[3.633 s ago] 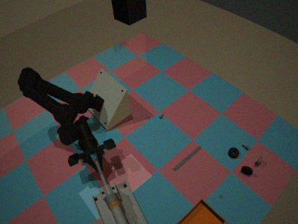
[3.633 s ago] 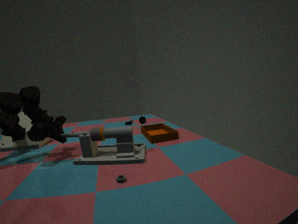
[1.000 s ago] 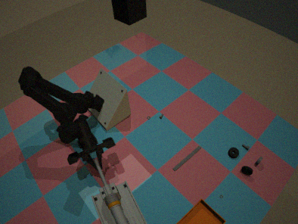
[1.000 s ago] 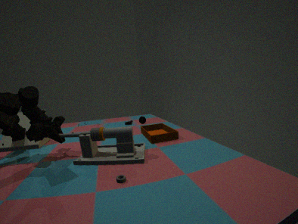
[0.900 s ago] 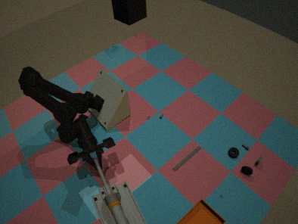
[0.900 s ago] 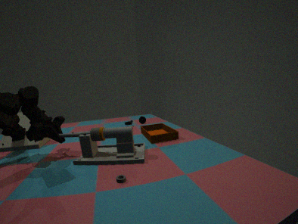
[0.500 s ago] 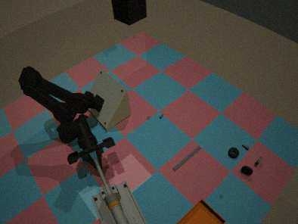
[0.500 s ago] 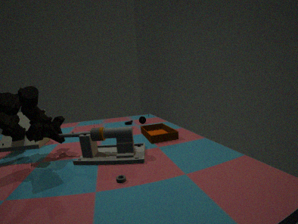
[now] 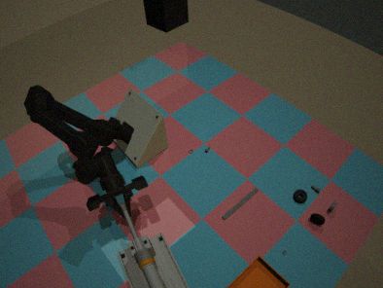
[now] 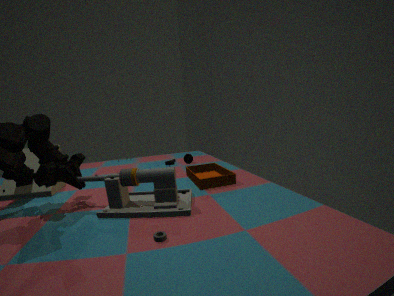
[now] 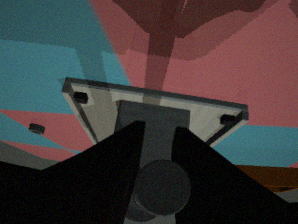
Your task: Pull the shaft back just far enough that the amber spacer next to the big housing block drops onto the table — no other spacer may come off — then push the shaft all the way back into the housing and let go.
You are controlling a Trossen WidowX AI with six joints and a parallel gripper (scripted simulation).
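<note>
The grey shaft (image 9: 131, 223) (image 10: 97, 178) (image 11: 158, 142) runs from my gripper over a small grey post (image 10: 117, 193) toward the big housing (image 9: 155, 276) (image 10: 161, 176). My gripper (image 9: 123, 205) (image 10: 79, 179) (image 11: 158, 133) is shut on the shaft's outer part. The amber spacer (image 9: 147, 262) (image 10: 134, 177) is around the shaft line, right beside the housing. A grey spacer section (image 9: 144, 254) (image 10: 125, 177) sits on its gripper side; single spacers there cannot be told apart. Whether the amber spacer touches the housing is too small to tell. The hidden shaft end does not show.
The fixture base (image 9: 170, 267) (image 10: 145, 214) stands on the checkered table. An orange tray (image 9: 259, 279) (image 10: 211, 186) is beyond it. A dark ring (image 10: 160, 236) lies near the base. A sloped block (image 9: 141, 126), a flat bar (image 9: 240, 203) and two black wheels (image 9: 299, 196) (image 9: 317, 219) are further off.
</note>
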